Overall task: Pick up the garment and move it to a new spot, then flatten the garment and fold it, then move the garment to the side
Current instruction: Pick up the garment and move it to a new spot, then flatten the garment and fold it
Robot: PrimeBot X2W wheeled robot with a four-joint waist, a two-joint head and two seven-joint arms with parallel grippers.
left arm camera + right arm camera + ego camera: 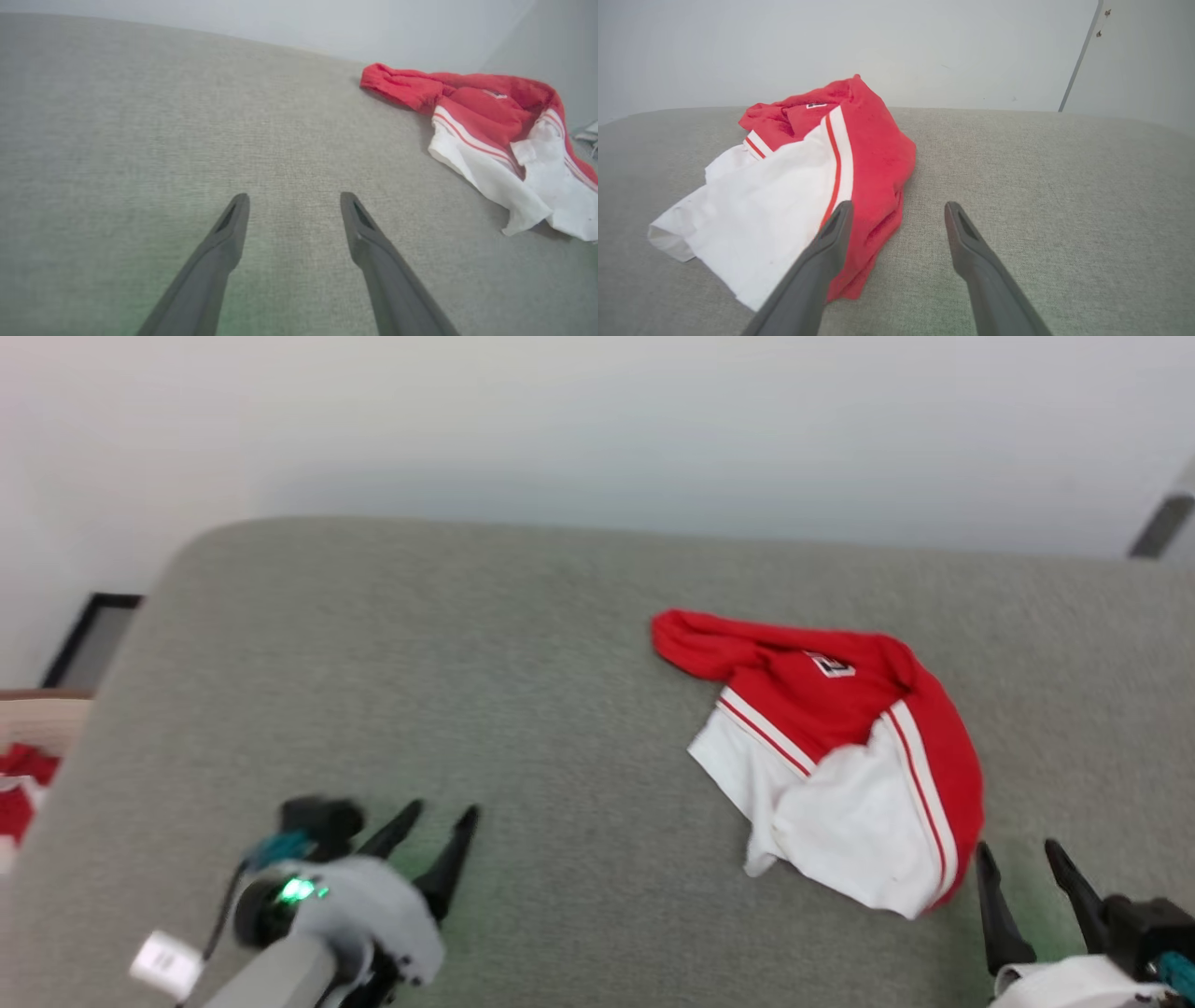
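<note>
The garment point(840, 747) lies crumpled on the right of the grey tabletop point(467, 663), not yet flattened. The right pincer point(1016, 847), just beside its red edge, and the left pincer point(443, 809), well apart, both gape empty. Next, each probably needs to grip a corner to spread it.

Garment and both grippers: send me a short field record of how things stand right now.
garment: crumpled red and white heap on the grey padded surface, not flattened or folded
held: no
left gripper: open, empty, over bare surface, well apart from the garment
right gripper: open, empty, close beside the garment's near red edge
nearest arm to garment: right
</note>
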